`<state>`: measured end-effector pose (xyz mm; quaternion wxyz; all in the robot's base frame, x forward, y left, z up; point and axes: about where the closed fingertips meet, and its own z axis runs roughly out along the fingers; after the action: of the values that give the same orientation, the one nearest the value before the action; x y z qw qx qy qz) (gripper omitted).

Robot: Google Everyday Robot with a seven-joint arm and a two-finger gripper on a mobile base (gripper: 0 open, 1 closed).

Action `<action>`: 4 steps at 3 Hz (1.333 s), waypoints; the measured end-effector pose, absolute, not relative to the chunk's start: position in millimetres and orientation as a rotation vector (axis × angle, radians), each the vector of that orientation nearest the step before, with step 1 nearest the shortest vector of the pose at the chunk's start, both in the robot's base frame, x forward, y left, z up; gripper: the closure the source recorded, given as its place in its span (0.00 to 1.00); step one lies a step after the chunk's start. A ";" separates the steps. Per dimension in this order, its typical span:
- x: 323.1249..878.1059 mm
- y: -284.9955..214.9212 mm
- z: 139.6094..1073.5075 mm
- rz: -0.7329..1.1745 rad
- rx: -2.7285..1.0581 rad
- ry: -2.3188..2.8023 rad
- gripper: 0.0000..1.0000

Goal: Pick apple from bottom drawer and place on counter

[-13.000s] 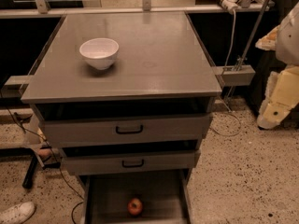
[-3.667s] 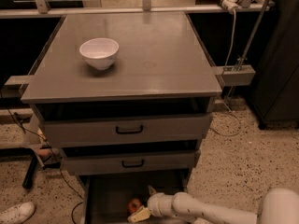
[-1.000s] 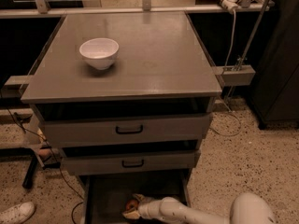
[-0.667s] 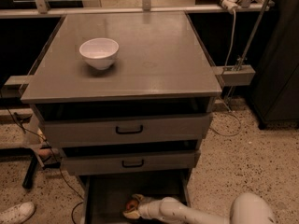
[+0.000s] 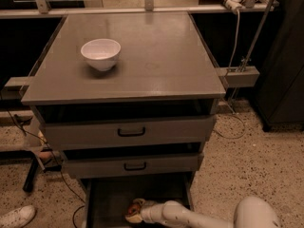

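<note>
Apple (image 5: 138, 204) sits near the front of the bottom drawer (image 5: 107, 201) — about where it lay at the start — and the gripper (image 5: 134, 214) is now on it, having slid left over the last few seconds and barely shifted since. It has just closed on the fruit (the arm (image 5: 199, 218) trails off right). Probably the grasp — the lift to the counter (image 5: 204, 75) remains.

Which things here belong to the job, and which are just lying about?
Job: apple; bottom drawer; counter; gripper, down in that drawer at the apple.
Lying about: white bowl on the counter; white shoe.
</note>
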<state>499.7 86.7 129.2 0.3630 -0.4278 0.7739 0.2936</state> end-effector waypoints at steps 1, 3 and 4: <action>494.9 87.7 148.4 0.735 -1.105 1.982 1.00; 484.1 66.3 243.6 0.578 -1.065 1.923 1.00; 485.1 67.0 248.3 0.585 -1.067 1.930 1.00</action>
<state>485.1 67.0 248.3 0.4168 -0.4251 0.7689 0.2331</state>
